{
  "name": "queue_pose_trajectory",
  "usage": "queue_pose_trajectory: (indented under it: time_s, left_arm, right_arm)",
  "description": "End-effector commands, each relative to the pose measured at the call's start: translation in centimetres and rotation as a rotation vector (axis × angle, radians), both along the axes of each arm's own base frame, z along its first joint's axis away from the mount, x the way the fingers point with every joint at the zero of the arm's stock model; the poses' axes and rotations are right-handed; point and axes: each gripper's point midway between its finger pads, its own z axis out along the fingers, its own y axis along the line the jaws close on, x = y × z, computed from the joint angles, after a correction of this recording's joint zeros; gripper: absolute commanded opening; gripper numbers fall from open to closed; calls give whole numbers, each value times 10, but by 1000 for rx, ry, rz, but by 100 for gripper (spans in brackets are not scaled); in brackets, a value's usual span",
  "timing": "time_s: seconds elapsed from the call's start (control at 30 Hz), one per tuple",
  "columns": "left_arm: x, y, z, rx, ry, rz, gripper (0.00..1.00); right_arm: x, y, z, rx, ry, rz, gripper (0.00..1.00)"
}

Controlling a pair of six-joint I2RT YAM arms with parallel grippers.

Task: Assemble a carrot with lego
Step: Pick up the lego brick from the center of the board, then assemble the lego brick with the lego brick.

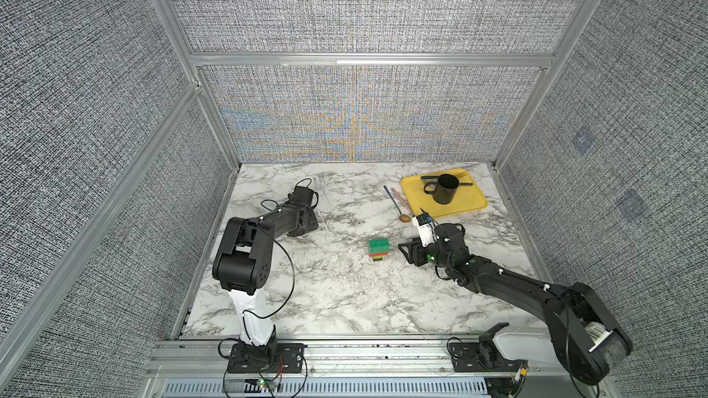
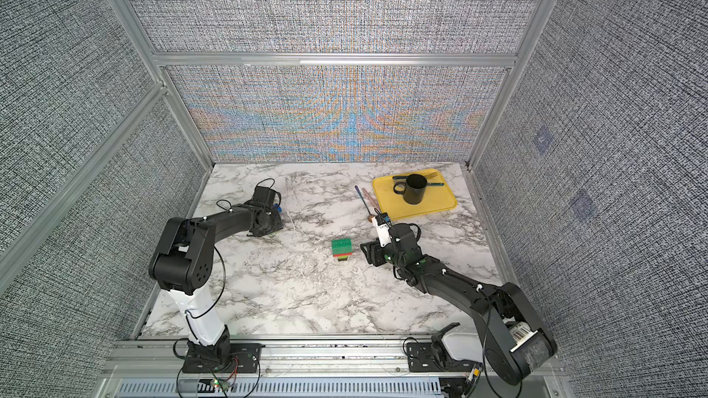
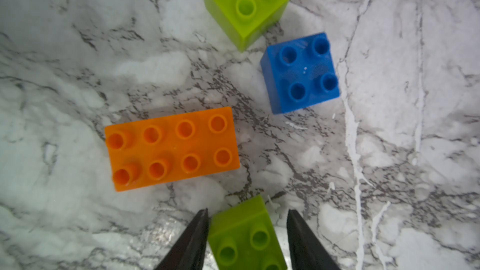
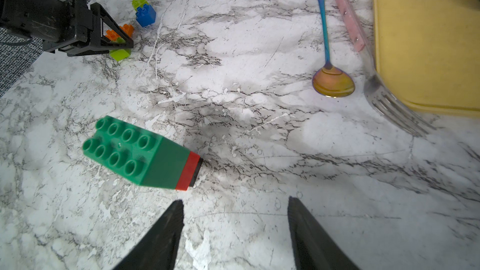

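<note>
On the white marble-patterned table (image 1: 325,300), a yellow plastic tray (image 1: 473,206) sits in the far right corner, carrying a black mug (image 1: 444,188). The carrot (image 1: 379,250) — a brick stack, dark green layer widest — sits near the middle, just beside the right gripper (image 4: 235,200), whose fingers gape empty. Toward the left edge, the left gripper (image 3: 247,210) straddles a small lime brick (image 3: 244,237); whether it clamps is unclear. Nearby lie an orange brick (image 3: 171,149), a blue brick (image 3: 301,74) and a second lime brick (image 3: 244,3).

On the counter (image 1: 325,300): two lime bricks (image 3: 245,6) (image 3: 242,240), one blue brick (image 3: 301,74) and one orange brick (image 3: 171,149), four loose in all, plus one brick stack (image 4: 155,159) topped in dark green. Near its far right corner: one yellow tray (image 1: 465,204), one black mug (image 1: 444,191), one spoon (image 4: 333,83), one pink-handled fork (image 4: 350,16).
</note>
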Motion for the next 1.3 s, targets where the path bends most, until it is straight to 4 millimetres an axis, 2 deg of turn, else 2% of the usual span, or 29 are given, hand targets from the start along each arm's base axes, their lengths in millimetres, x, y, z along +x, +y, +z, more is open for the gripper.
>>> queue_pose_trajectory:
  time_s: [0.0,0.27,0.43,0.5,0.63,0.77,0.87,0.97,1.1,1.27]
  left_arm:
    - [-25,-1,-17,-9,116,-1,46]
    - [-30,-2,-12,-9,95,-25,28]
    - [-30,-17,16,-27,0,-141,19]
    - [-30,-34,40,-48,-68,-240,16]
    - [-43,-91,93,-88,-181,-551,14]
    - [-67,-141,135,-153,-252,-854,11]
    - [-96,-179,156,-172,-298,-1131,9]
    - [-122,-200,161,-114,-291,-1361,8]
    - [-151,-217,152,-15,-236,-1622,8]
    - [-157,-236,141,30,-172,-1760,8]
  right_arm:
    - [4,1,6,0,-17,-5,65]
    - [8,1,6,-11,-18,-9,65]
    - [8,-6,4,-24,-15,-34,65]
    - [9,-12,6,-15,-18,-48,65]
    - [19,-30,17,63,-22,-93,65]
    - [31,-50,26,126,-31,-150,65]
    - [37,-57,27,134,-23,-180,65]
    - [39,-59,32,141,-21,-188,65]
    - [39,-66,36,128,-31,-203,65]
    - [37,-78,37,113,-35,-228,65]
